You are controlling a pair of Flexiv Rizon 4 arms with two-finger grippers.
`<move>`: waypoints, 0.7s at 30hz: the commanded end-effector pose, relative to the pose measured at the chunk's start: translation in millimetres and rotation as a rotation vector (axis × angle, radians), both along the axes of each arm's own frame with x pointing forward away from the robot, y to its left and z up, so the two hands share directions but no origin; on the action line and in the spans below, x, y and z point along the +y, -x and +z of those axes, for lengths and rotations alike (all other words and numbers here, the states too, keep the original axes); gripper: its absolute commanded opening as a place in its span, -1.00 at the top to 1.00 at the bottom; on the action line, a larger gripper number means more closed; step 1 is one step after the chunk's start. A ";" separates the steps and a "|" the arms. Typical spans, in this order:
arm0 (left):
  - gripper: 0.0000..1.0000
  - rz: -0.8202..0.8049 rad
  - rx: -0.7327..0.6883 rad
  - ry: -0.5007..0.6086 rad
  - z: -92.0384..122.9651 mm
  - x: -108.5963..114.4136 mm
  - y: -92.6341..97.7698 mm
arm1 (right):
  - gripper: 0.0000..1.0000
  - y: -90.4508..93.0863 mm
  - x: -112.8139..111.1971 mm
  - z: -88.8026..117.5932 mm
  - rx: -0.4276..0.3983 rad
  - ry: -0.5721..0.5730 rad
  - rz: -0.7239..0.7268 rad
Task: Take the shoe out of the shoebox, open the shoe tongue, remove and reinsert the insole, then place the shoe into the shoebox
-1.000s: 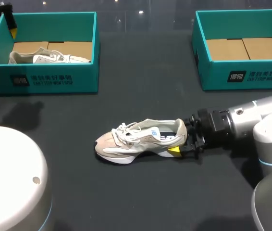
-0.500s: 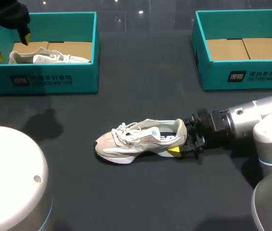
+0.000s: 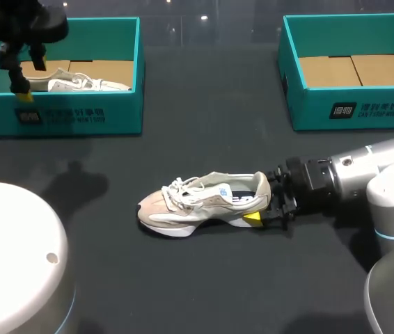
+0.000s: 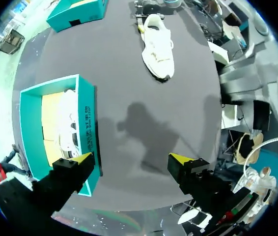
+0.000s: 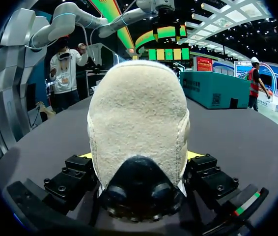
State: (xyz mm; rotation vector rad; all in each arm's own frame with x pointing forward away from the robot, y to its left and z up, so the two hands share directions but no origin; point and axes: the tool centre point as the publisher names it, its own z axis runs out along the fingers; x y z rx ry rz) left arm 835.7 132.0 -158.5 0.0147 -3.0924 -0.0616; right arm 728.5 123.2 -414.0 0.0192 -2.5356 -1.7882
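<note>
- The shoe is set on its sole on the table, and its heel is clenched from both sides between the fingers of the right gripper.
- The left gripper is held above the front wall of the left shoebox, with its jaws released and nothing between them.
- A second shoe is seen inside that box, ahead of one finger.

A dark grey, matte table carries everything. At its far left corner a second pale shoe lies inside the left box, lengthwise along the front wall, on two brown cardboard flaps. Two more such flaps line the floor of the right box. A soft shadow lies on the table before the left box.
</note>
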 end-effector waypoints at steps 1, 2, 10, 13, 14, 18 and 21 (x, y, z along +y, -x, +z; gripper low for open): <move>-1.00 0.731 0.102 0.047 -6.1 -17.5 7.3 | 1.00 1.3 3.5 -2.5 0.001 0.003 0.000; -1.00 0.823 0.116 0.042 -7.1 -24.6 10.3 | 1.00 1.3 3.5 -2.5 0.001 0.003 0.000; -1.00 1.304 0.011 0.101 -20.8 -78.1 44.3 | 1.00 1.3 3.5 -2.5 0.001 0.003 0.000; -1.00 1.304 0.011 0.101 -20.8 -78.1 44.3 | 1.00 1.3 3.5 -2.5 0.001 0.003 0.000; -1.00 1.304 0.011 0.101 -20.8 -78.1 44.3 | 1.00 1.3 3.5 -2.5 0.001 0.003 0.000; -1.00 1.304 0.011 0.101 -20.8 -78.1 44.3 | 1.00 1.3 3.5 -2.5 0.001 0.003 0.000; -1.00 1.304 0.011 0.101 -20.8 -78.1 44.3 | 1.00 1.3 3.5 -2.5 0.001 0.003 0.000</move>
